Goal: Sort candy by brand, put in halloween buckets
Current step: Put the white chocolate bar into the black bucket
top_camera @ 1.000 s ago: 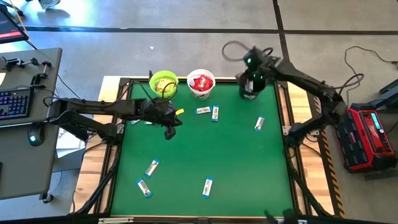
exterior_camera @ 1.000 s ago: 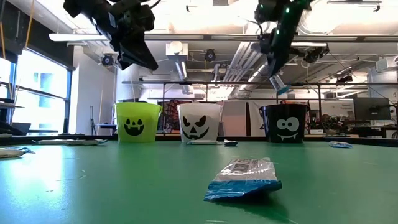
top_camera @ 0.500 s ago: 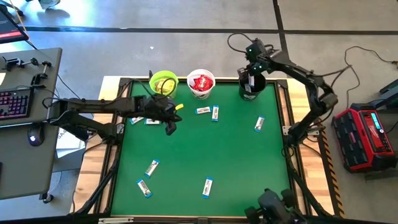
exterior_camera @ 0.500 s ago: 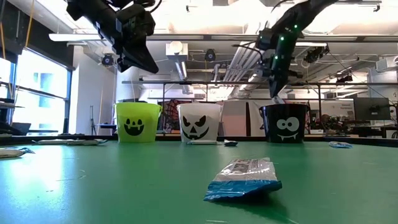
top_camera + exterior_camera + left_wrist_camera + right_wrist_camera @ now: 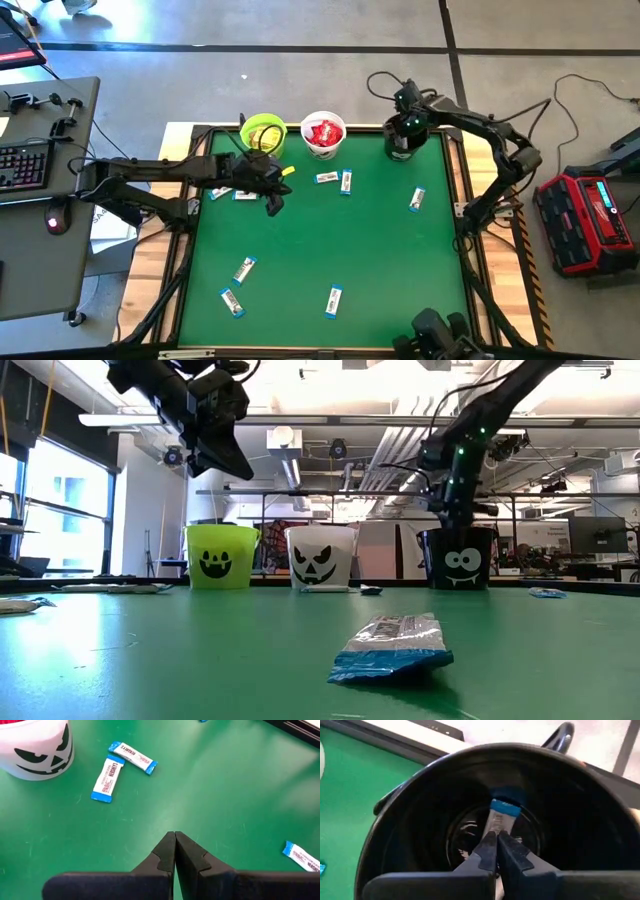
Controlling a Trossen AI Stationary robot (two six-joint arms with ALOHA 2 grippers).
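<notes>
Three halloween buckets stand along the table's far edge: lime green (image 5: 263, 135), white (image 5: 323, 133) with red packets inside, and black (image 5: 404, 142). My right gripper (image 5: 496, 836) reaches down into the black bucket's mouth (image 5: 470, 765), shut on a blue-and-white candy bar (image 5: 501, 812). In the low view its fingers are hidden behind the bucket's rim (image 5: 457, 530). My left gripper (image 5: 272, 207) hangs shut above the table's left middle, with nothing between its fingers (image 5: 175, 837). Several blue-and-white bars lie flat on the green mat, among them two (image 5: 326, 177) (image 5: 346, 181) near the white bucket. My right gripper pinches the bar's near end (image 5: 495, 826) between its two fingertips. The fingers come from above, pointing steeply down, in line with the bar. The bar sticks out past them, its blue far end (image 5: 507, 796) low inside the bucket; whether it touches the bucket I cannot tell.
More bars lie at the right (image 5: 417, 199) and toward the near edge (image 5: 244, 269) (image 5: 232, 301) (image 5: 334, 300), one close to the low camera (image 5: 392, 648). A wooden frame (image 5: 478, 270) rims the mat. A desk with a keyboard (image 5: 25, 165) stands left of the table.
My right gripper has come down with the bar, from above the black bucket's rim into its mouth, tipping steeper as it sank. The bar has stayed in its fingers.
</notes>
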